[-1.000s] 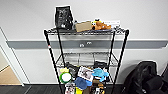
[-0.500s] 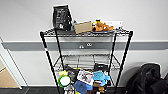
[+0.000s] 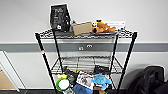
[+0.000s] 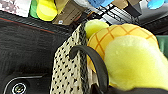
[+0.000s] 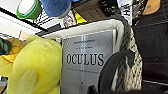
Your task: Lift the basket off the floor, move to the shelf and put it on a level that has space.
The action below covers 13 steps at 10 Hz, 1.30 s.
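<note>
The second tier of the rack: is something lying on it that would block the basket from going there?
The toys and boxes piled there do. In the head view the second tier of the black wire rack looks bare only at the back. The top tier carries a dark bag, a cardboard box and an orange plush toy. The basket holds a yellow plush and an Oculus box.

Left wrist near carpet; right wrist alongside.

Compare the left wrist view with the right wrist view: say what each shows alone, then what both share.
Left wrist alone: the basket's speckled outer wall and the dark carpet beside it.

Right wrist alone: a grey box printed OCULUS standing in the basket, and the pale lining.

Both: the yellow plush, a dark basket handle, and shelf clutter beyond.
</note>
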{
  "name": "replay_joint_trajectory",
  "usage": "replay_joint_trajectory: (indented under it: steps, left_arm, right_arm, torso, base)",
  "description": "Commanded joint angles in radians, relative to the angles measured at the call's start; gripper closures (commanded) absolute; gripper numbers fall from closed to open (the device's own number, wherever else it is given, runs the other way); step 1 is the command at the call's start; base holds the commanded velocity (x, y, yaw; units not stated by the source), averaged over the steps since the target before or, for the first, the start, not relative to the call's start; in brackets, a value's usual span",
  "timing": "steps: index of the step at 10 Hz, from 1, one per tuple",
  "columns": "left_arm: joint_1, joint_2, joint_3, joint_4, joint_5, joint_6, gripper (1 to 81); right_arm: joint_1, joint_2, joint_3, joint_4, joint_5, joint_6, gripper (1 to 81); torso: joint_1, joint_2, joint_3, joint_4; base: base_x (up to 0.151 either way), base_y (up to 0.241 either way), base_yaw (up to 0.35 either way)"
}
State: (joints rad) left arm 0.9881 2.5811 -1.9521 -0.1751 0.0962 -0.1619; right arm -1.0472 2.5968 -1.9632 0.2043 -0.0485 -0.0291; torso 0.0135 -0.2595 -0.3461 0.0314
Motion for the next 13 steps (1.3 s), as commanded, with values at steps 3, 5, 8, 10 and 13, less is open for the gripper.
replay_joint_trajectory:
  steps: [3, 5, 8, 10, 13]
  left_arm:
    - [-0.121, -0.018, 0.041, -0.001, 0.016, -0.004, 81.1]
    - [-0.121, -0.019, 0.041, -0.001, 0.017, -0.004, 81.1]
    - [-0.121, -0.019, 0.042, -0.004, 0.020, -0.004, 81.1]
    - [-0.121, -0.024, 0.047, -0.004, 0.022, -0.004, 81.1]
    - [-0.131, -0.111, 0.191, -0.003, 0.010, -0.004, 81.1]
  right_arm:
    - [0.115, -0.018, 0.040, 0.007, -0.028, -0.005, 81.1]
    - [0.115, -0.018, 0.040, 0.009, -0.028, -0.003, 81.1]
    - [0.115, -0.018, 0.040, 0.009, -0.028, -0.005, 81.1]
    - [0.117, -0.024, 0.056, 0.007, -0.028, -0.005, 81.1]
    - [0.135, -0.082, 0.169, 0.007, -0.024, -0.003, 81.1]
  torso:
    - [0.000, 0.000, 0.000, 0.000]
    - [0.000, 0.000, 0.000, 0.000]
    - [0.001, 0.000, 0.000, 0.000]
    - [0.000, 0.000, 0.000, 0.000]
    - [0.000, 0.000, 0.000, 0.000]
  base:
    - [0.114, 0.000, 0.000]
    - [0.106, 0.000, 0.000]
    - [0.023, 0.000, 0.000]
    - [0.000, 0.000, 0.000]
    - [0.000, 0.000, 0.000]
